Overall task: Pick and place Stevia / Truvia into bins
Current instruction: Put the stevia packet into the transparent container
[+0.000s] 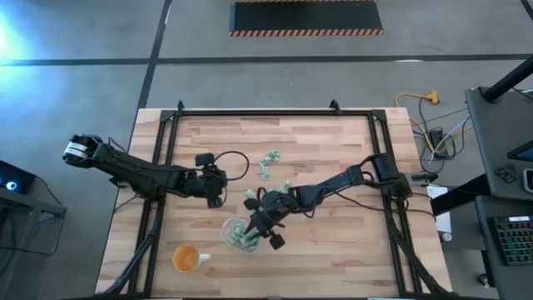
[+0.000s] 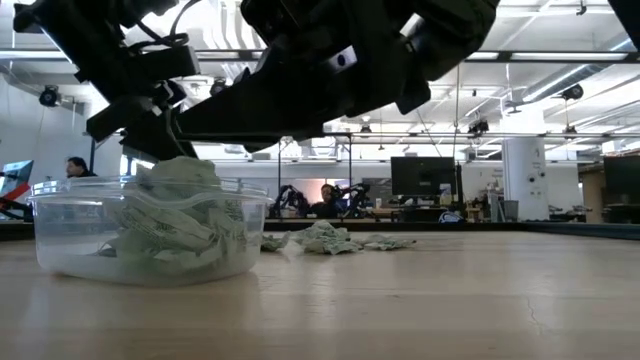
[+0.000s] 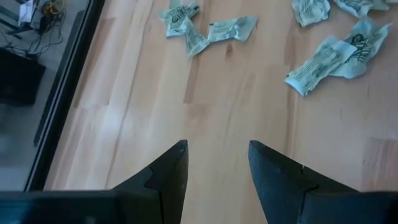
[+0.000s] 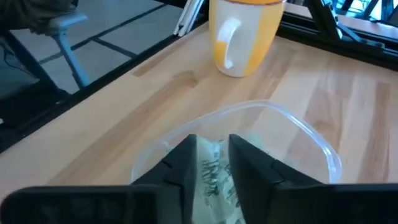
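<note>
The clear bin (image 1: 236, 234) stands near the table's front, heaped with pale green packets (image 2: 175, 225). My right gripper (image 4: 213, 152) hovers just over it, fingers a little apart, and a printed packet (image 4: 211, 177) shows in the gap. More packets (image 1: 268, 158) lie loose toward the table's middle and far side, flat on the wood. My left gripper (image 1: 215, 190) is left of the middle. It is open above bare wood (image 3: 217, 155), and the loose packets (image 3: 329, 56) lie beyond its tips. My right gripper's fingers (image 4: 183, 163) stand on either side of a printed packet (image 4: 211, 177) over the bin, coming in slanting down from the table's right. I cannot tell whether they touch it or whether it lies on the heap below.
An orange cup with a white handle (image 1: 188, 258) stands left of the bin near the front edge. A black frame rail (image 1: 275, 113) runs round the tabletop. Bare wood lies to the right of the bin. People sit at desks in the room behind (image 2: 325, 200).
</note>
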You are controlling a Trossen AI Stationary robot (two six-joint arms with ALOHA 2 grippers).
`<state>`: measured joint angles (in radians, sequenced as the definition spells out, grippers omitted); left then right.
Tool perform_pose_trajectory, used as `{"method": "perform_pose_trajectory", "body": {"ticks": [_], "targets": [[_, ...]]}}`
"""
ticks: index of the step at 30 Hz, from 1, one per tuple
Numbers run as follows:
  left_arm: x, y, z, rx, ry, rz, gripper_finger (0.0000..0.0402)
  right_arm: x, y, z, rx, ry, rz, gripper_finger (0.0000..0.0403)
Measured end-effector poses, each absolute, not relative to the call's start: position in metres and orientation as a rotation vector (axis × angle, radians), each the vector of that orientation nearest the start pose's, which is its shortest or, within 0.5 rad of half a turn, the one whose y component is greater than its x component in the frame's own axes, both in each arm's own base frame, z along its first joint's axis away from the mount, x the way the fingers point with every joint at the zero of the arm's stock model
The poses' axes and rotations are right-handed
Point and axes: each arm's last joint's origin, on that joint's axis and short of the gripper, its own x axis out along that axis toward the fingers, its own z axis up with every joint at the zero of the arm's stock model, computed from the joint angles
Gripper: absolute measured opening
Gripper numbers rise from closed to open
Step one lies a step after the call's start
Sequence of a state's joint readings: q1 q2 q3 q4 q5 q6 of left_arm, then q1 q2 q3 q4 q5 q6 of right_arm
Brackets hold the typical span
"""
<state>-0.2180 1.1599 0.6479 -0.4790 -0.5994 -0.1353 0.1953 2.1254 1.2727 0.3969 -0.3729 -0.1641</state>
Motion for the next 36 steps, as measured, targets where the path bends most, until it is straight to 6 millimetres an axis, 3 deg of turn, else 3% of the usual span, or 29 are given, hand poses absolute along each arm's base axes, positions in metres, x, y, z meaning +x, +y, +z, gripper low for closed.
{"method": "perform_pose_trajectory", "body": {"ticks": [6, 9, 13, 20, 29, 36], "targets": [[0.207, -0.029, 0.202, 0.252, 0.871, 0.417, 0.0153, 0.438, 0.098, 0.143, -0.087, 0.442, 0.592, 0.0148], [0.211, -0.03, 0.204, 0.232, 0.822, 0.415, 0.0153, 0.432, 0.095, 0.157, -0.064, 0.547, 0.575, 0.0167], [0.218, -0.032, 0.21, 0.249, 0.735, 0.388, 0.0153, 0.414, 0.09, 0.183, -0.09, 0.706, 0.469, 0.0175], [0.228, -0.034, 0.218, 0.265, 0.598, 0.364, 0.0153, 0.371, 0.093, 0.212, -0.141, 0.915, 0.221, 0.0166], [0.232, -0.035, 0.223, 0.261, 0.55, 0.296, 0.0153, 0.311, 0.089, 0.202, -0.143, 1.125, 0.051, 0.0145], [0.243, -0.034, 0.215, 0.229, 0.571, 0.158, 0.0153, 0.263, 0.073, 0.194, -0.058, 1.138, -0.016, 0.013]]}}
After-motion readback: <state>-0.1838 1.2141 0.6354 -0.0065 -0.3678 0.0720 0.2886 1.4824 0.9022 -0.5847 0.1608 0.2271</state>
